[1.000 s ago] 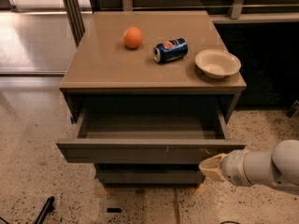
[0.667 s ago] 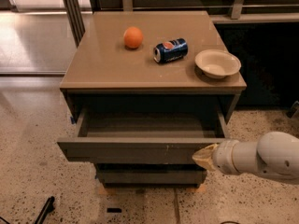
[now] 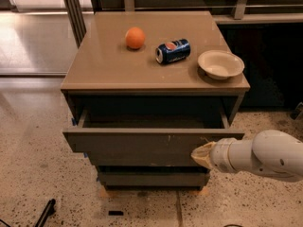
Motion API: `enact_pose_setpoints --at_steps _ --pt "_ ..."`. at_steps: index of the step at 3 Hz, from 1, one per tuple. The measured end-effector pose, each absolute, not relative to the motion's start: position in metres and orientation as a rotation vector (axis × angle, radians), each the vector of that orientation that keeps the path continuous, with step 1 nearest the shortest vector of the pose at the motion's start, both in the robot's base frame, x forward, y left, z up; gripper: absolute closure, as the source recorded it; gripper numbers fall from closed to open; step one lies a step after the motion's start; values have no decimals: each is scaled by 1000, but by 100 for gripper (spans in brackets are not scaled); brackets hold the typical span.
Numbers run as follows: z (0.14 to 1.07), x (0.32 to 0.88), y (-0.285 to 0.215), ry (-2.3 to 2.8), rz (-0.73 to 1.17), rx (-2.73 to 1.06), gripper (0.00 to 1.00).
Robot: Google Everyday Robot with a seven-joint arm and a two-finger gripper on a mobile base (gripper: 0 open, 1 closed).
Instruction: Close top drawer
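The top drawer [image 3: 142,145] of the grey-brown cabinet stands partly pulled out, its plain flat front with small pale scratches facing me. Its inside looks dark and bare. My gripper [image 3: 201,155] comes in from the right on a white arm. Its pale tip rests against the right part of the drawer front.
On the cabinet top [image 3: 109,67] lie an orange [image 3: 135,37], a blue soda can on its side [image 3: 173,50] and a beige bowl [image 3: 220,64]. A lower drawer front [image 3: 151,178] shows below. Speckled floor surrounds the cabinet; a dark shelf stands to the right.
My gripper has moved left along the drawer front. The drawer has slid inward and sticks out less than before.
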State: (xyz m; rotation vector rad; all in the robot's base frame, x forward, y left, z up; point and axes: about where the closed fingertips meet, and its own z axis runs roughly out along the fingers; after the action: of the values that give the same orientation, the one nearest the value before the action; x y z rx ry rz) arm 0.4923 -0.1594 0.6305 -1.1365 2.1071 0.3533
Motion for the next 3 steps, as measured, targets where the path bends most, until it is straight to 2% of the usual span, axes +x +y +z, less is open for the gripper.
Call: enact_pose_setpoints --at_steps 3 --pt "656 539 -175 2040 193 -1113 100"
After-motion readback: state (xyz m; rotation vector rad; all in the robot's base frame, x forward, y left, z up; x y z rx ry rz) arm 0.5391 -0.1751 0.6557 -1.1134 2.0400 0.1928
